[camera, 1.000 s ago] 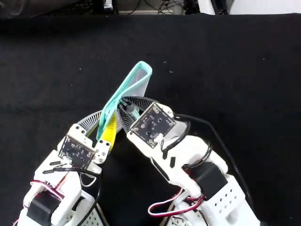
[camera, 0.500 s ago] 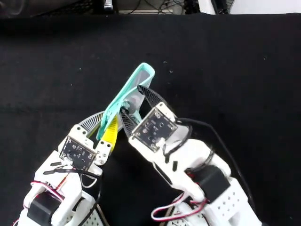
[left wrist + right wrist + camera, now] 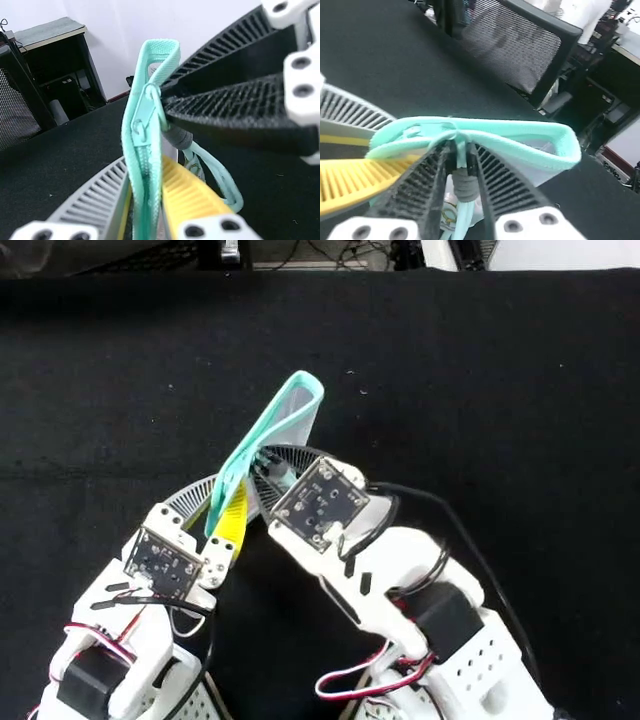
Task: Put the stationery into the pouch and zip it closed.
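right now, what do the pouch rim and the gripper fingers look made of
Pouch rim: teal woven fabric tape, matte; the weave shows. Right gripper fingers: black matte plastic, finely ribbed, probably printed. Left gripper fingers: same ribbed plastic, one yellow, one grey.

Both arms low at near edge, angled inward, tips converging. Left gripper [image 3: 228,502] pinched closed. Right gripper [image 3: 268,468] likewise, just beside it.

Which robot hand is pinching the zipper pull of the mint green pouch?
The right hand, with black ribbed fingers, pinches the teal zipper pull; the left hand, with one yellow and one grey finger, clamps the mint green fabric pouch.
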You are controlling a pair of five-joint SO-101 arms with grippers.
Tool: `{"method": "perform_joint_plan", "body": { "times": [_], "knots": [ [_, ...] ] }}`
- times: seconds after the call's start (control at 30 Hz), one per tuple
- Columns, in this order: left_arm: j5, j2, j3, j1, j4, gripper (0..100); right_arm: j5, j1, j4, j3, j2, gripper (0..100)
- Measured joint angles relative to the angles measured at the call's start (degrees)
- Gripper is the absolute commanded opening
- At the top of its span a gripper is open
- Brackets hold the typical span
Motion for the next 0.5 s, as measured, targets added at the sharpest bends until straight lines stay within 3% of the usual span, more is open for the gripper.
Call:
{"method": "perform_joint_plan", "body": {
  "times": [0.5],
  "knots": [
    [0.0, 0.0, 0.1, 0.5, 0.0, 3, 0.0, 4.1, -0.3, 3.4, -9.8, 4.9]
  ]
}}
